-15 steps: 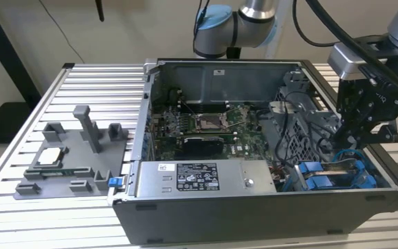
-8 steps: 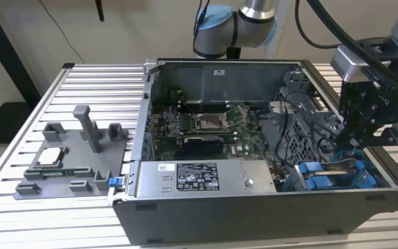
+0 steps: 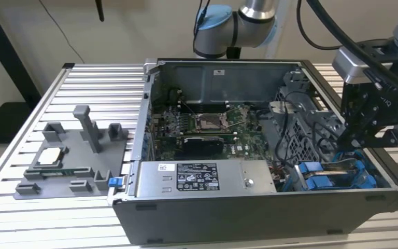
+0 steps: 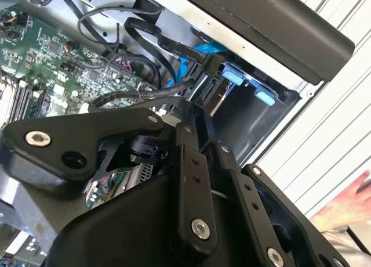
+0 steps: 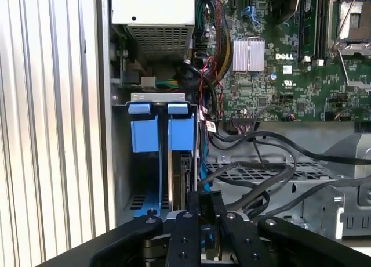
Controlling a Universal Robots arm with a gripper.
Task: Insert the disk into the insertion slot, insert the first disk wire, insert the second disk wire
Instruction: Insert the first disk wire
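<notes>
Blue plastic marks 2 carrier fronts side by side in the grey drive cage point(image 5: 156, 97), at a corner of the open computer case point(image 3: 254, 218). In the first wrist view the disk point(image 5: 181, 133) sits in the insertion slot point(image 5: 174, 186), the bay nearer the motherboard point(image 5: 290, 64), with its dark edge running on from the blue front. The other blue carrier point(image 5: 144, 133) fills the bay beside it, against the case wall.

The gripper point(image 3: 346, 145) hangs inside the case over the cage. In both wrist views its tip point(image 5: 202, 200) point(image 4: 197, 107) is just beside the disk's far end. Whether it is clamped on anything cannot be told, since a dark block at the tip merges with the cabling.

Thick black cables point(image 5: 261, 177) loop across the perforated cage top close to the gripper. In the second wrist view a flat black cable point(image 4: 168, 43) and a blue cable point(image 4: 200, 49) crowd the same gap. Red, yellow and black wires point(image 5: 211, 75) run from the power supply point(image 5: 152, 14) past the carrier fronts.

A white label with black print point(image 3: 197, 177) lies on the power supply. A white logo is printed on the motherboard beside a finned silver heatsink point(image 5: 248, 53).

On the slatted metal tabletop point(image 3: 19, 171), towards the exterior view's left, a grey fixture point(image 3: 88, 129) holds a processor chip point(image 3: 50, 155).
</notes>
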